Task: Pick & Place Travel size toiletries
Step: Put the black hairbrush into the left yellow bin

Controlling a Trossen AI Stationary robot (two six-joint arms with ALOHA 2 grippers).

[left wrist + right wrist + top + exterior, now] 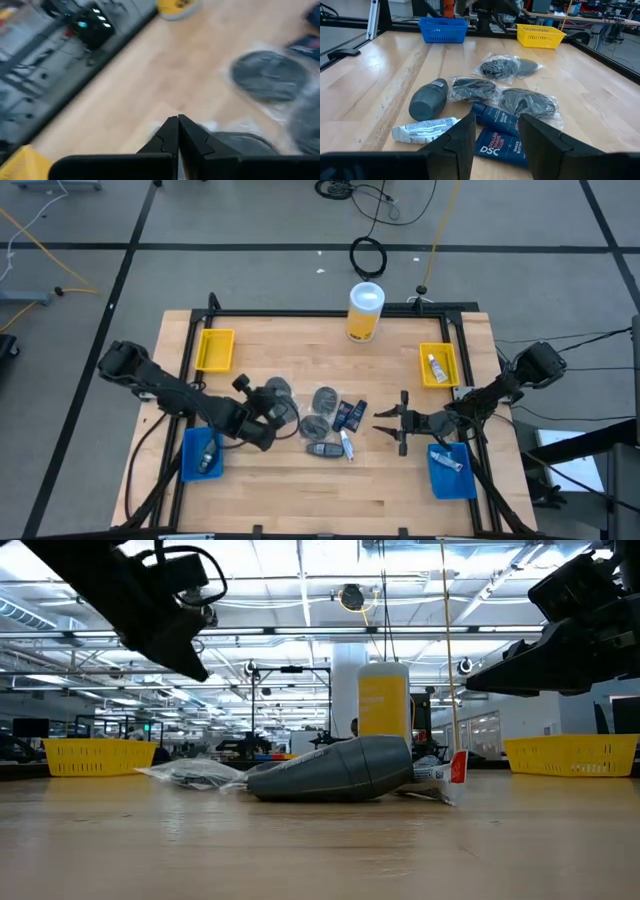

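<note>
The toiletries lie in a cluster mid-table. It holds wrapped dark grey discs (324,399) (496,66), a grey bottle (322,448) (335,770) on its side, a white tube (347,445) (422,131) and blue sachets (350,413) (497,142). My left gripper (283,412) (178,120) is shut and holds nothing. It is raised (195,662) over the cluster's left side, with a wrapped disc (270,75) ahead of it. My right gripper (390,426) (495,137) is open, just right of the cluster, raised and pointing at the sachets.
Yellow bins sit at the far left (215,350) and far right (438,366), the right one holding a tube. Blue bins at the near left (202,454) and near right (450,470) each hold an item. A large yellow cylinder (365,311) stands at the far edge.
</note>
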